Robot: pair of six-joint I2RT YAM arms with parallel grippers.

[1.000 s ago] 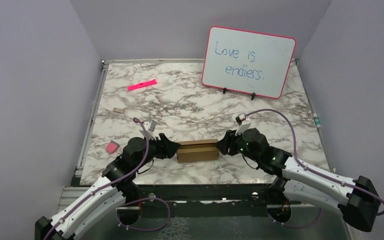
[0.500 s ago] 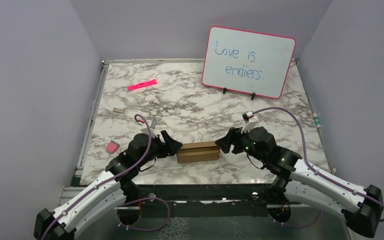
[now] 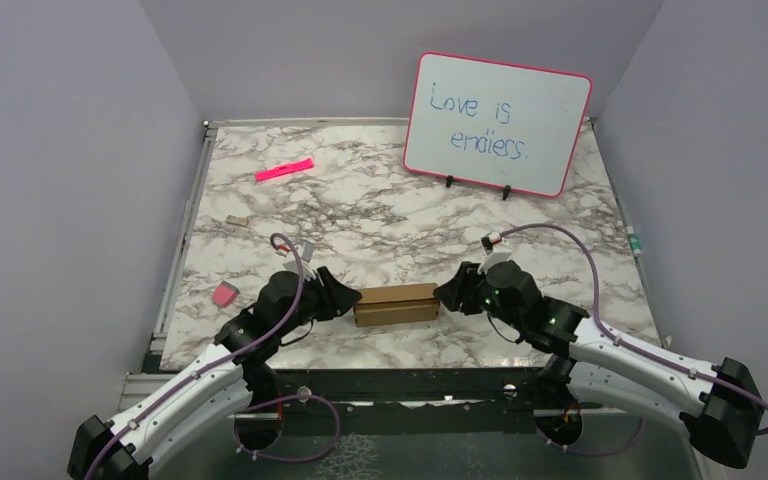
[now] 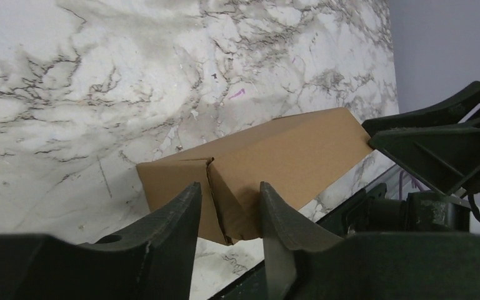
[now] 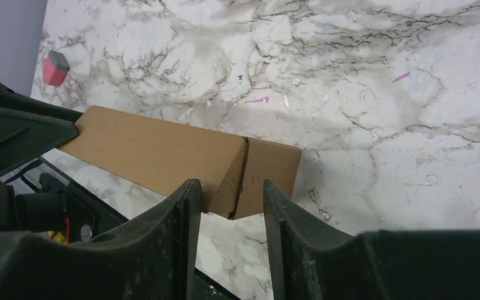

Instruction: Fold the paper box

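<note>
The paper box (image 3: 395, 303) is a small, not fully closed brown carton lying lengthwise near the table's front edge. My left gripper (image 3: 345, 297) is at its left end and my right gripper (image 3: 447, 292) at its right end. In the left wrist view the left gripper (image 4: 228, 187) is open, its tips just short of the box's (image 4: 275, 156) end flaps, and nothing sits between the jaws. In the right wrist view the right gripper (image 5: 230, 186) is open in the same way at the other end of the box (image 5: 162, 153). Whether the tips touch the cardboard is unclear.
A pink-rimmed whiteboard (image 3: 498, 123) stands at the back right. A pink marker (image 3: 284, 169) lies at the back left, a pink eraser (image 3: 224, 294) at the left edge, and a small brown scrap (image 3: 237, 220) lies beyond it. The table's front edge runs just below the box.
The right gripper drew back a little from the box's right end, then came close again. The left wrist shifted slightly. The box has stayed in place.
</note>
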